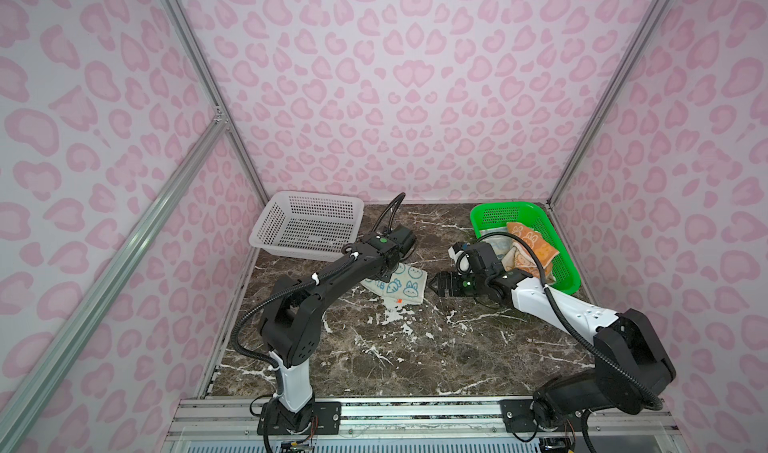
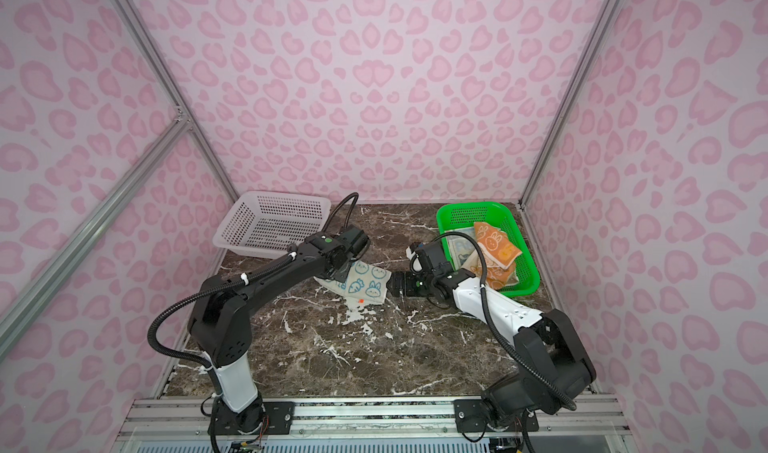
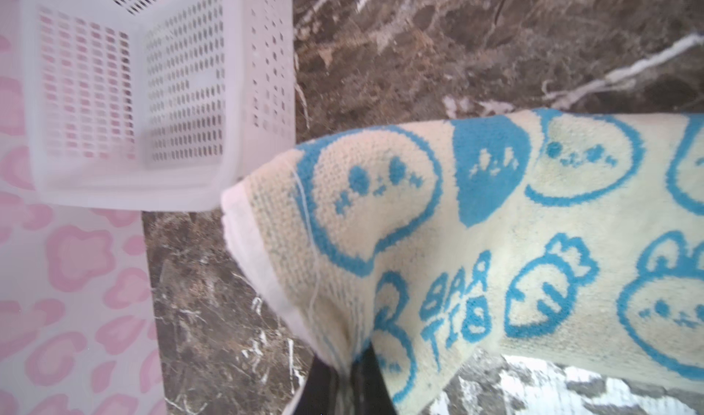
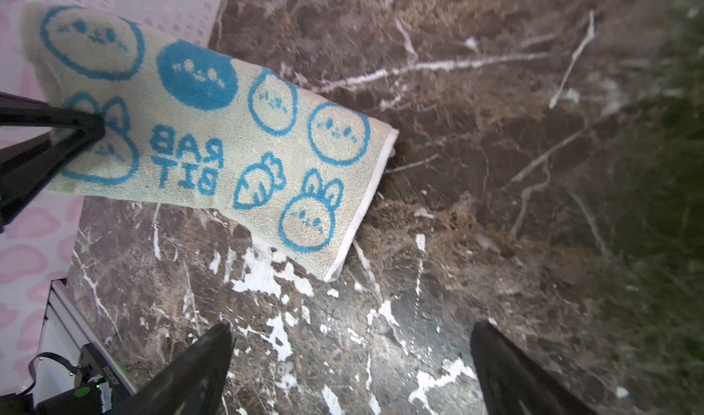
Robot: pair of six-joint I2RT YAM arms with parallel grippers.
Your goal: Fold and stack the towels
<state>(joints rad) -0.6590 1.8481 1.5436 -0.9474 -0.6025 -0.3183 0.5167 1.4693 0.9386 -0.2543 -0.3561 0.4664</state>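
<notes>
1. one cream towel (image 1: 401, 283), printed with blue bunnies and carrots, lies on the dark marble table (image 1: 415, 347) between the two arms in both top views. orange towels (image 1: 534, 243) sit heaped in the green basket (image 1: 490, 210) at the back right, and a white basket (image 1: 309, 199) stands at the back left.
2. in the same views the left arm reaches forward with its wrist bent down over the towel's left end, and the left gripper (image 2: 341, 277) is mostly hidden beneath that wrist. the right arm lies low, and the right gripper (image 1: 434, 285) points at the towel's right edge, just beside it and not touching.
3. left wrist view: the fingers (image 3: 324, 390) are clamped together on the towel's hemmed edge, and the cloth humps up from the pinch. terry loops and a loose thread show here, too fine for the top views. the white basket stands close behind.
4. right wrist view: the right fingers (image 4: 205, 356) are spread wide with only bare marble between them, holding nothing. the towel shows as a long strip lettered "rab bit". its white-hemmed end nearer this gripper rests on the table, and the other end is raised in the left gripper's pinch.
</notes>
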